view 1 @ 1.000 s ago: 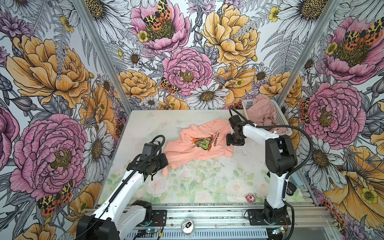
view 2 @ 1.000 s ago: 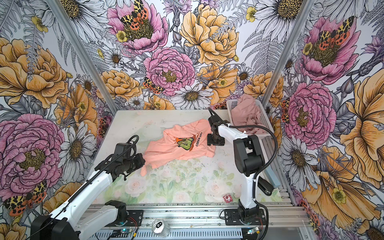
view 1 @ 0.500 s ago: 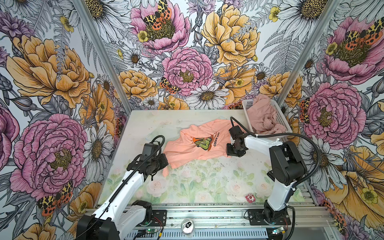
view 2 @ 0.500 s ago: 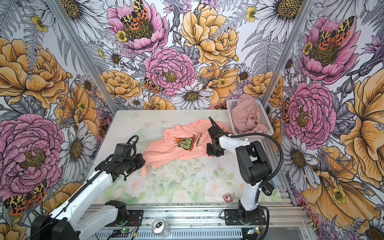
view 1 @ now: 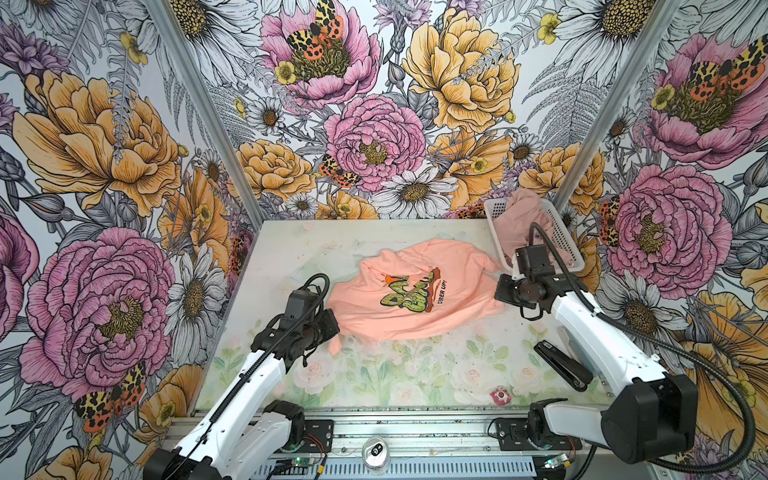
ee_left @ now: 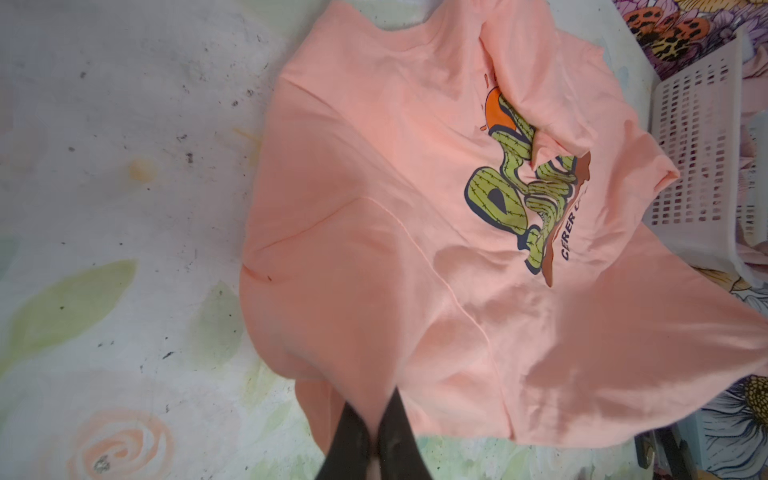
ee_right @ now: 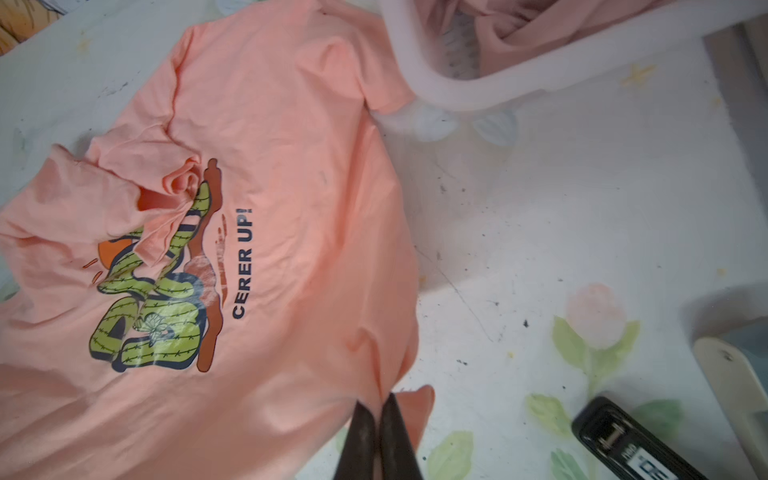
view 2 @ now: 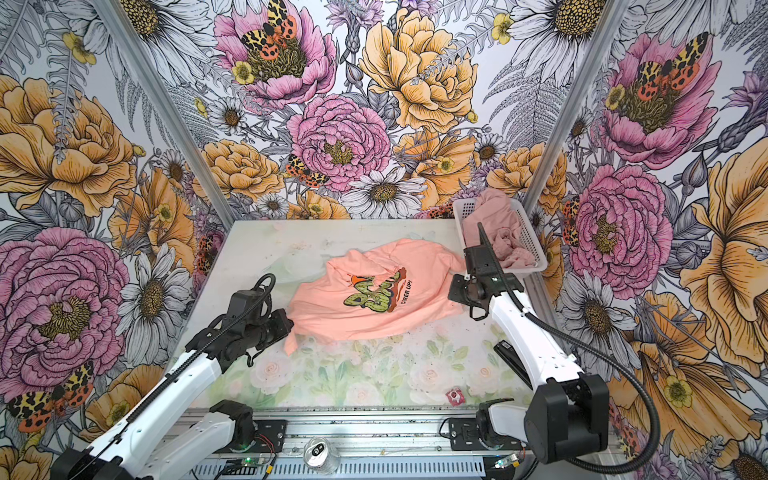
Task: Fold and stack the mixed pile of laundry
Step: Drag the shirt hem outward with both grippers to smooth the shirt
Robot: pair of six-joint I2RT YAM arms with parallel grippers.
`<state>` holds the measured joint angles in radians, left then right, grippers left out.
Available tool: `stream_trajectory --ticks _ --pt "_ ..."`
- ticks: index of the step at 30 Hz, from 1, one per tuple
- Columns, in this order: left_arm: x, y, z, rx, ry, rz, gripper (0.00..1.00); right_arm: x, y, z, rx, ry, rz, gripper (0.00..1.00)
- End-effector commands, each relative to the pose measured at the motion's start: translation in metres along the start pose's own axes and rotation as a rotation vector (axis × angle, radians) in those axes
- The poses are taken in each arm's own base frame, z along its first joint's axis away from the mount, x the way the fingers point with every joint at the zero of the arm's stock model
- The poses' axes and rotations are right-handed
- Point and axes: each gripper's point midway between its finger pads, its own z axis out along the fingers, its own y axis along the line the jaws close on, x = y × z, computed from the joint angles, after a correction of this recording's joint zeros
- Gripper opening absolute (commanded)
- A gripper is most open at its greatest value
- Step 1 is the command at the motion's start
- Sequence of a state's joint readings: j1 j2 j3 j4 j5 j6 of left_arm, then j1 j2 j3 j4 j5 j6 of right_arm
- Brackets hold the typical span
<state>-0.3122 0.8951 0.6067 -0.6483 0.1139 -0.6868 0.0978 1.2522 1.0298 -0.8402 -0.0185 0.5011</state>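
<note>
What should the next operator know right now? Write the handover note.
Left gripper: closed on the peach T-shirt at its near-left edge.
Right gripper: shut on its right edge.
The T-shirt lies crumpled, graphic up, mid-table. The pink garment sits bunched in the white basket, far right.
Done: nothing folded.
Left: spread and fold the T-shirt, take out and fold the pink garment, stack both.

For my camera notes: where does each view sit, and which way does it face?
Both top views: high above the metal base rail, looking down on the floral table; left arm and right arm show.
Left wrist: behind the left pincer, facing across the peach-orange T-shirt; only its tips show.
Right wrist: likewise behind the right pincer, from the shirt's opposite side.
Shared: both wrist views catch the white perforated plastic basket.
</note>
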Motion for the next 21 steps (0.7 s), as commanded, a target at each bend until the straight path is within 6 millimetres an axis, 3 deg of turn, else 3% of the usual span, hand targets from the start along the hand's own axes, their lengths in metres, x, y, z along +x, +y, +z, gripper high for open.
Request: stream_trajectory --ticks 1,3,6,11,14,21 --pt "0.016 -0.002 0.002 0.013 0.043 -0.004 0.5 0.022 -0.022 0.017 0.085 0.101 0.018 0.04" --pt "0.019 -0.001 0.002 0.012 0.044 -0.01 0.62 0.021 -0.027 0.023 0.116 0.114 0.015 0.18" --pt "0.022 0.003 0.002 0.006 0.035 -0.024 0.68 0.017 -0.025 0.026 0.116 0.114 0.014 0.25" --pt "0.041 0.012 0.011 -0.029 0.081 -0.029 0.68 0.018 -0.016 0.026 0.1 0.115 -0.009 0.26" --pt "0.048 0.019 0.015 -0.06 0.088 -0.025 0.68 0.028 -0.011 0.026 0.106 0.131 -0.043 0.28" --pt "0.032 0.038 0.022 -0.196 0.062 -0.035 0.59 0.037 0.0 0.029 0.122 0.137 -0.089 0.31"
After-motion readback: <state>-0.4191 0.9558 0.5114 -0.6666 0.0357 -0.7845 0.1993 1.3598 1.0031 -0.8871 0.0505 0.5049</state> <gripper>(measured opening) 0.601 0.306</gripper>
